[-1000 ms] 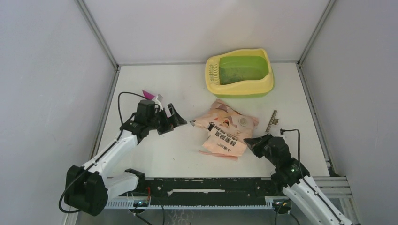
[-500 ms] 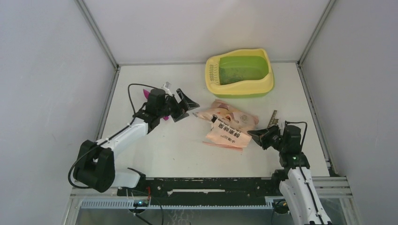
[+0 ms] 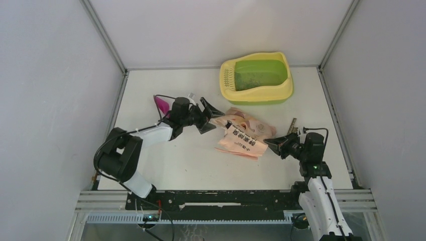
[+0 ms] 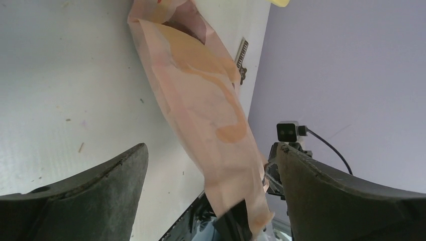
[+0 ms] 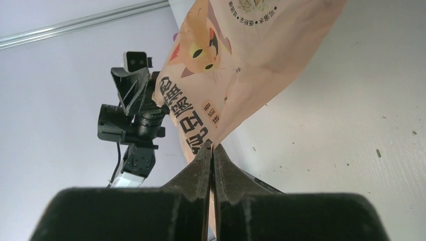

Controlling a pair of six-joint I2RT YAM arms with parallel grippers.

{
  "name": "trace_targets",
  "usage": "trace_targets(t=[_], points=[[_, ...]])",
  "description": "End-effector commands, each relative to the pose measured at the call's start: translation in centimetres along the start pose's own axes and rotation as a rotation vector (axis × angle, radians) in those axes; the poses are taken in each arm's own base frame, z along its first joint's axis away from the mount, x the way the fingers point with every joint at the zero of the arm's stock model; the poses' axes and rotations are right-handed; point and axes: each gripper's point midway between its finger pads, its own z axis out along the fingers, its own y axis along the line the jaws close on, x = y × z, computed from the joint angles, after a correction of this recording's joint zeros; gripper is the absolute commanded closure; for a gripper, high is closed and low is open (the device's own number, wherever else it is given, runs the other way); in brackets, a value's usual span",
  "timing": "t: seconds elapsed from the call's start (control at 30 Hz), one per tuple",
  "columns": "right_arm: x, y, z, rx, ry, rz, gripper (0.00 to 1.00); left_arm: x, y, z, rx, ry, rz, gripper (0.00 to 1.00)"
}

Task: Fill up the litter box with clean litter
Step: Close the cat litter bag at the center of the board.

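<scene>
The litter box sits at the desk's far side, apart from the printed bag; pouring looks not yet begun, and any litter in its basin cannot be made out. The right claw is clamped on the bag's near corner; the left claw, spread wide apart, reaches well above the table toward the opposite end.

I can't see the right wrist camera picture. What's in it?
The right pincer is pinched shut on the edge of a peach-pink bag printed with a cartoon cat, holding that edge up off the white table. Behind the bag, the left arm reaches toward its far end.
</scene>
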Motion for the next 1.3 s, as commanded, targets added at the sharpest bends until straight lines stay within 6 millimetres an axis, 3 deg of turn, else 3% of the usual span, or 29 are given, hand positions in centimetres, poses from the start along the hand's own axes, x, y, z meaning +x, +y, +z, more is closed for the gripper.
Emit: trace_targets(t=[0.0, 0.13, 0.2, 0.47, 0.57, 0.63, 0.97, 1.13, 1.27], points=[[0.0, 3.4, -0.7, -0.102, 0.01, -0.098, 0.91, -0.5, -4.2, 1.1, 0.159, 0.019, -0.039, 0.0], [0.1, 3.0, -0.7, -0.091, 0.015, -0.1, 0.91, -0.3, -4.9, 1.8, 0.186, 0.036, -0.059, 0.0], [0.1, 3.0, -0.8, -0.092, 0.017, -0.105, 0.9, -0.4, -4.9, 2.0, 0.193, 0.038, -0.075, 0.06], [0.2, 2.7, -1.1, -0.087, 0.023, -0.114, 0.9, -0.1, -5.4, 2.0, 0.239, 0.064, -0.091, 0.74], [0.2, 2.6, -1.2, -0.085, 0.024, -0.113, 0.9, 0.0, -5.4, 1.4, 0.243, 0.056, -0.082, 0.92], [0.1, 2.8, -1.3, -0.094, 0.024, -0.112, 0.9, 0.1, -5.5, 0.7, 0.247, 0.05, -0.075, 0.99], [0.1, 5.8, -2.1, -0.135, 0.048, -0.17, 0.88, 0.2, -6.4, -5.3, 0.138, -0.048, 0.09, 0.98], [-0.2, 7.7, -1.8, -0.143, 0.089, -0.189, 0.85, 1.0, -6.7, -8.1, 0.13, -0.084, 0.122, 0.93], [-0.8, 8.7, -0.8, -0.125, 0.102, -0.253, 0.76, 1.7, -4.9, -9.1, 0.097, -0.11, 0.134, 0.86]])
